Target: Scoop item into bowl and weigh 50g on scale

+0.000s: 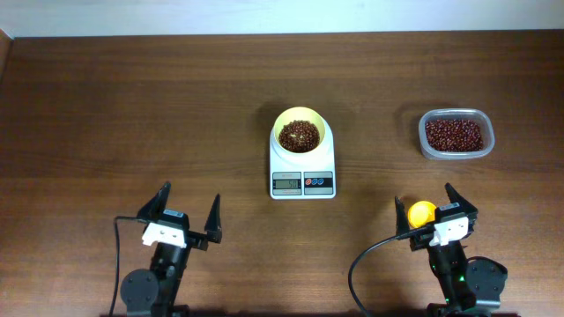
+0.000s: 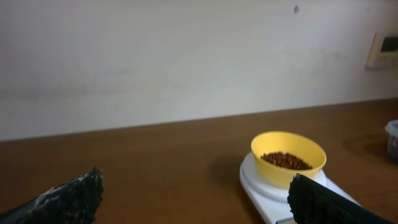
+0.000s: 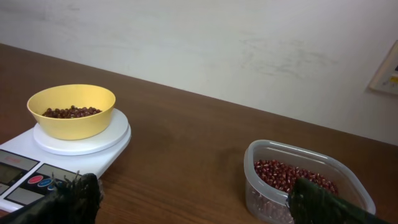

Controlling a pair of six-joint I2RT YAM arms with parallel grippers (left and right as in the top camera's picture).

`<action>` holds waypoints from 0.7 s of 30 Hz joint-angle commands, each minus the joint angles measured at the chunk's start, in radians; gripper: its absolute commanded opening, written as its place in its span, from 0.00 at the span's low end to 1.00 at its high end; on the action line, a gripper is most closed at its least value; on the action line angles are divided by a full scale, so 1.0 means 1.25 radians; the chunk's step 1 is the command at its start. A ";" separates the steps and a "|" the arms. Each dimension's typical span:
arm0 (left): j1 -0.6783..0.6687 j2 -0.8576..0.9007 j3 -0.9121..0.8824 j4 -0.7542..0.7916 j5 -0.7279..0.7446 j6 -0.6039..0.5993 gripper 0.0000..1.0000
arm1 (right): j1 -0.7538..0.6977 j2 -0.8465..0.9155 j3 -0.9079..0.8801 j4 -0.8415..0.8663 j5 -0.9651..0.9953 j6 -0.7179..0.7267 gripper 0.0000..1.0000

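Small, oval, dark red-brown beans (image 1: pixel 300 135) form a loose heap inside the pale-yellow bowl (image 1: pixel 300 112), which stands on the round platform of the white scale (image 1: pixel 302 183) at mid-table. The left gripper (image 1: pixel 189 198) and right gripper (image 1: pixel 425 195), near the table's front edge, both have their fingers spread apart. A yellow scoop (image 1: pixel 421 212) shows below the right fingers.

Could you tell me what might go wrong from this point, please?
The yellow scoop lies on the table below the open right claw; moving the arm could knock it away. The bowl of beans sits on the scale; any bump may spill beans or upset the reading.
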 commanded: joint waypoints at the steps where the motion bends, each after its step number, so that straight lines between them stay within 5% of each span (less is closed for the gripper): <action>1: 0.003 -0.004 -0.015 -0.027 -0.017 -0.009 0.99 | 0.007 -0.007 -0.004 -0.005 0.007 0.002 0.99; 21: 0.003 -0.003 -0.015 -0.084 -0.045 -0.015 0.99 | 0.007 -0.007 -0.004 -0.005 0.007 0.002 0.99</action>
